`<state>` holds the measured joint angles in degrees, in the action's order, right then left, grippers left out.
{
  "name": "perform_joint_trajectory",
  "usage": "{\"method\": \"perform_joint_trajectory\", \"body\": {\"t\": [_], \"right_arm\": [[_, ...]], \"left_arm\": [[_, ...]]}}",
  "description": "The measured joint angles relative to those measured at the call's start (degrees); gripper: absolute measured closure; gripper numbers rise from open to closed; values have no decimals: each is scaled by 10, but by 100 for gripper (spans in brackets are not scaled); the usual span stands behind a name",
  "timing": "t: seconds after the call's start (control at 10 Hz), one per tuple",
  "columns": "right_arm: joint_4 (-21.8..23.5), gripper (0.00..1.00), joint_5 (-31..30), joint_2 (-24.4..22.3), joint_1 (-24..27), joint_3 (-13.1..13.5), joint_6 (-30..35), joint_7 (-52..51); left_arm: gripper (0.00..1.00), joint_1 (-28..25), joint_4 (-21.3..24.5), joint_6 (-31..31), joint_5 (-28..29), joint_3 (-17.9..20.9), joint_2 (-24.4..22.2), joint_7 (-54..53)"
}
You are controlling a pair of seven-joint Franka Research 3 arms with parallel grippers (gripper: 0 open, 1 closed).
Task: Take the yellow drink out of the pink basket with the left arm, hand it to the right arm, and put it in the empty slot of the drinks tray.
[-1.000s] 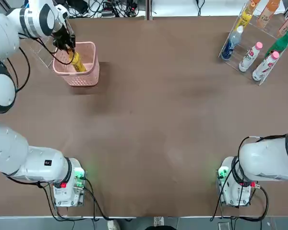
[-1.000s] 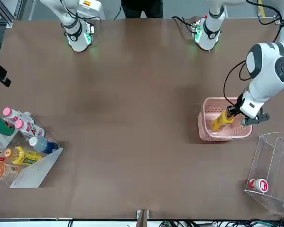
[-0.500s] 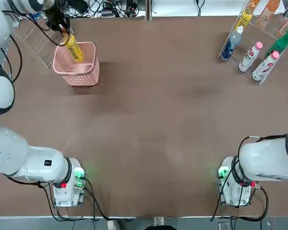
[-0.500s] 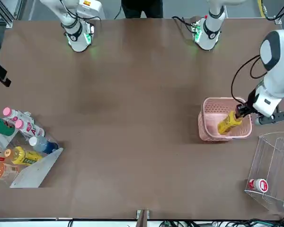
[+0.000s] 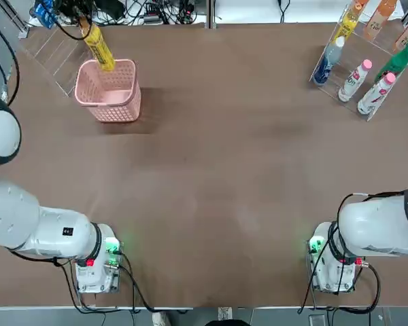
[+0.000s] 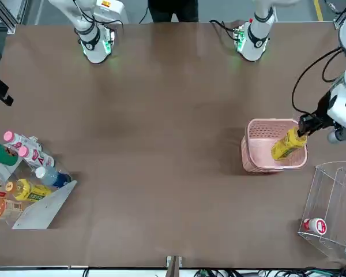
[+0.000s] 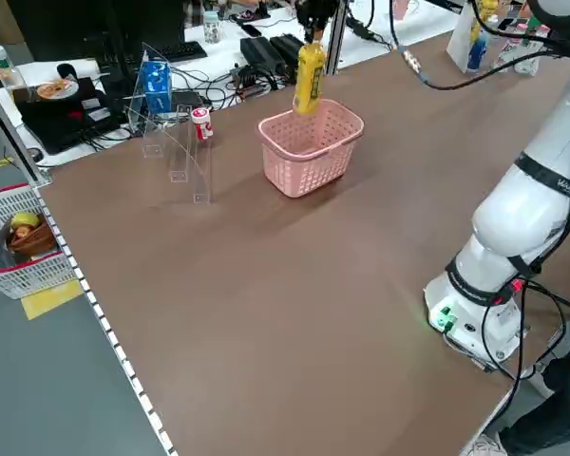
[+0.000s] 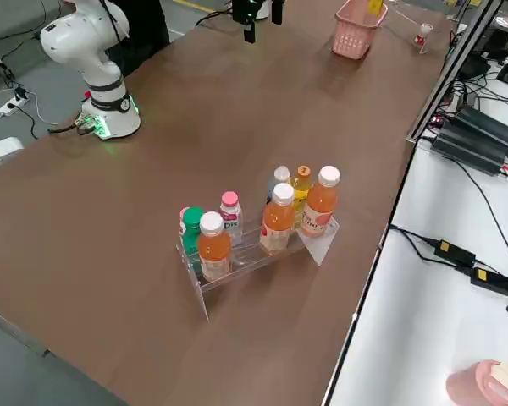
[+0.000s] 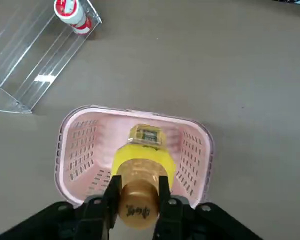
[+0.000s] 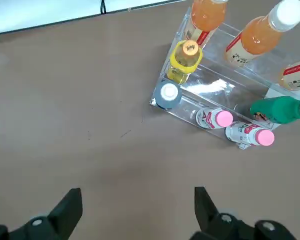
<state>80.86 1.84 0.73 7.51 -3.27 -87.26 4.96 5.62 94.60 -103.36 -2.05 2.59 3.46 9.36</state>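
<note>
The left gripper [image 9: 138, 200] is cut off at the frame edge in the top view and partly so in the front view, but the left wrist view shows its black fingers [image 9: 111, 192] pinching the neck of the yellow drink [image 9: 140, 165] just under the orange cap. The bottle hangs tilted above the pink basket [image 5: 112, 102], its base over the basket's opening; whether the base has cleared the rim cannot be told from any one view. The basket appears to have nothing else in it. The right gripper [image 10: 135, 210] hangs high with its fingers spread wide and nothing between them, looking down on the drinks tray [image 10: 210, 97]; most of the right arm lies outside the overhead picture. The tray is a clear stepped rack at the far right corner of the table [image 5: 224, 170], holding orange, yellow, blue, pink-capped and green bottles, some cut off by the frame. The table is plain brown. Beside the basket stands a second clear rack [image 7: 176, 142] with a small red-and-white bottle [image 7: 201, 123]. Beyond the table edge lie cables and power strips.
</note>
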Motion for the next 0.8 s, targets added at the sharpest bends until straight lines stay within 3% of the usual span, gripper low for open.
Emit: {"method": "perform_joint_trajectory", "body": {"t": [0.5, 0.8], "right_arm": [[0, 1, 0, 0, 0, 0, 0, 0], [0, 1, 0, 0, 0, 0, 0, 0]], "left_arm": [[66, 15, -95, 92, 0, -38, 3, 68], [66, 27, -136, 104, 0, -98, 38, 167]]}}
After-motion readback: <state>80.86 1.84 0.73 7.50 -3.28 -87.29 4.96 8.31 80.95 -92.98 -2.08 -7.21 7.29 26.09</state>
